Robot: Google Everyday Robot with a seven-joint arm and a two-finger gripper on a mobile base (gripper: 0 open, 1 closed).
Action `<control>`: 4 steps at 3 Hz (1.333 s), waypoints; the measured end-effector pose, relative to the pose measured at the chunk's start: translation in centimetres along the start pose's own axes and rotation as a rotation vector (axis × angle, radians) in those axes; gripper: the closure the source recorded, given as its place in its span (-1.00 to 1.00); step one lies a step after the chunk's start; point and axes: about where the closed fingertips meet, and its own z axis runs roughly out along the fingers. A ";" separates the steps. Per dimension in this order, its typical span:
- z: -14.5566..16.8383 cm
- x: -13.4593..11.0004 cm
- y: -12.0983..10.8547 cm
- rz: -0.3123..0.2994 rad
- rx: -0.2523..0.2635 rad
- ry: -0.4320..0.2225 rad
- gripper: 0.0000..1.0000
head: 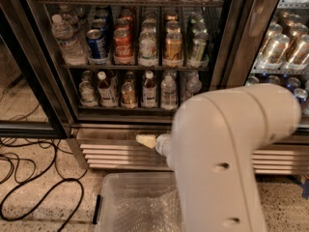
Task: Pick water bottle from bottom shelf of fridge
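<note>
Pincer (145, 140), cream-tipped, sits low in front of the louvered stainless-steel base (111, 154) of the tall glass-door fridge (222, 33); I cannot tell its state. The small clear ribbed water bottle (168, 92) with a white cap stands upright on the dark wire bottom shelf (145, 108), among brown-liquid bottles, above the pincer and apart from it. The floor is speckled stone (38, 211), with black cables (46, 197) looping at left. A clear plastic bin (130, 202) sits just before the base.

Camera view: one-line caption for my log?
Gripper low before the fridge's steel base, below the water bottle on the bottom shelf.
</note>
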 end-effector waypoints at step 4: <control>3.1 -1.9 -0.4 -0.005 0.112 -0.226 -1.00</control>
